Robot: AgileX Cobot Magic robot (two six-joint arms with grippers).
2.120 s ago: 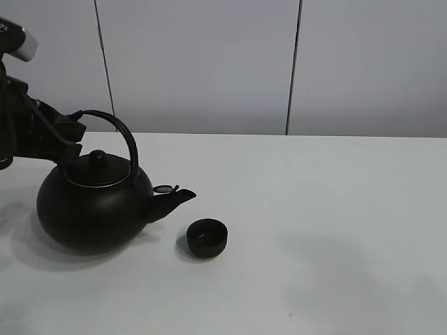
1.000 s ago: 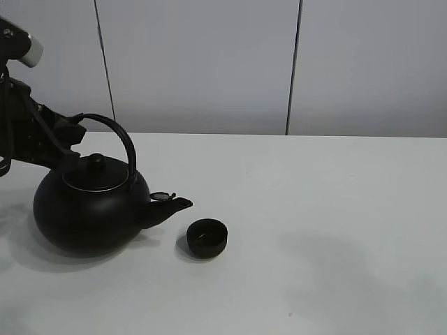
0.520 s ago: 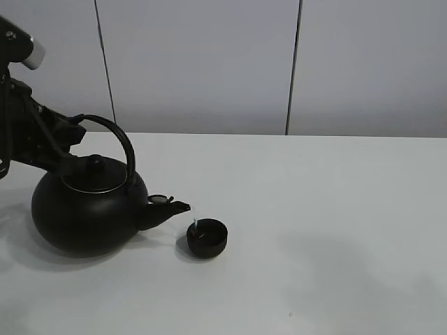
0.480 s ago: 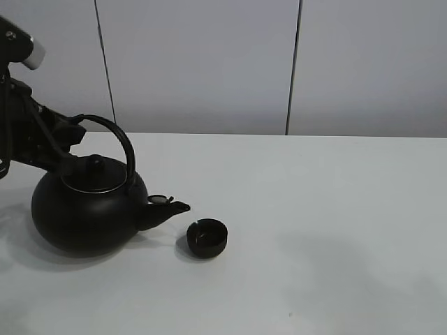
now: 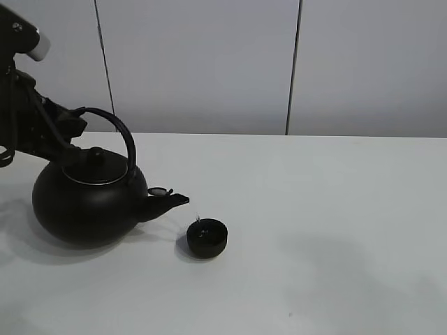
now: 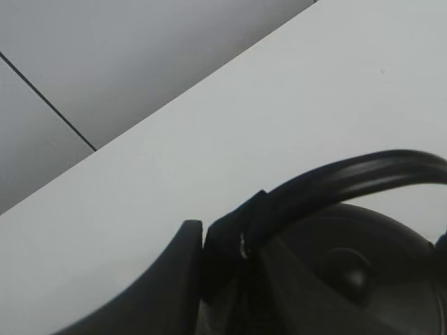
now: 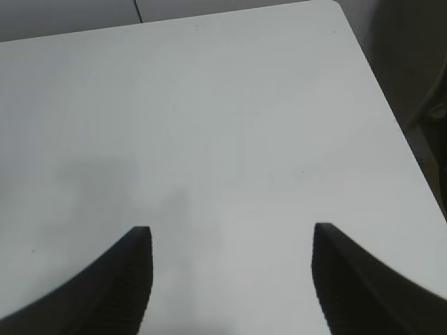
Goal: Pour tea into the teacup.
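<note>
Two things that hold drink are on the white bench [image 5: 335, 209]: a big round black kettle [image 5: 87, 206] and a small black teacup [image 5: 207, 238]. The teacup stands on the bench, just beside the tip of the kettle's spout [image 5: 167, 202], a bit lower and closer to the front. The spout tip stops short of the cup's rim, with only a small strip of bench between them. A tiny bright speck shows at the back edge of the cup. I cannot tell how much tea is in it. The kettle's lid [image 5: 94, 162] is on, so what is inside is hidden.

The left fingers [image 6: 185, 265] are closed tight on the kettle's curved handle [image 5: 115, 132], at the end far from the spout. I cannot tell if the kettle's bottom touches the bench.

The right fingers [image 7: 119, 286] stand apart and hold nothing. They hang over a bare part of the bench near its corner. A grey wall [image 5: 195, 63] with dark lines stands behind the bench.

Half a second ago the kettle was a little lower. Now the spout and lid sit a little higher. The teacup has not moved.
</note>
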